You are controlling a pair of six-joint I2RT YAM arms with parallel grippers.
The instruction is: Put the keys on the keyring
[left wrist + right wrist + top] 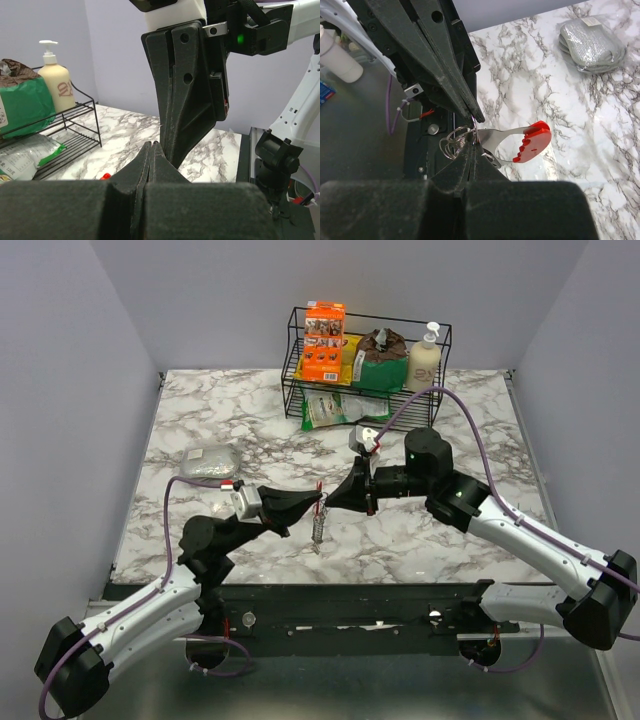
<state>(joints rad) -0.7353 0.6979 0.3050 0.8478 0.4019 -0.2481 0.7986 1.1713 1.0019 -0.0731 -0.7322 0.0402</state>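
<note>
My two grippers meet tip to tip above the middle of the marble table. My right gripper (474, 146) is shut on the keyring (451, 142), a bundle of thin wire loops. A silver loop tag with a red end (532, 142) sticks out from the ring. My left gripper (152, 145) is shut; in the right wrist view its fingertips (477, 117) pinch the ring's wire from the other side. In the top view the silver wire loops hang below the left gripper (317, 502) and the right gripper (331, 498). The keys are hidden in both wrist views.
A black wire basket (295, 375) at the back holds an orange box (324, 340), a green bag (380, 362) and a soap bottle (425, 360). A green-and-white packet (335, 410) lies before it. A grey pouch (210, 462) lies at the left.
</note>
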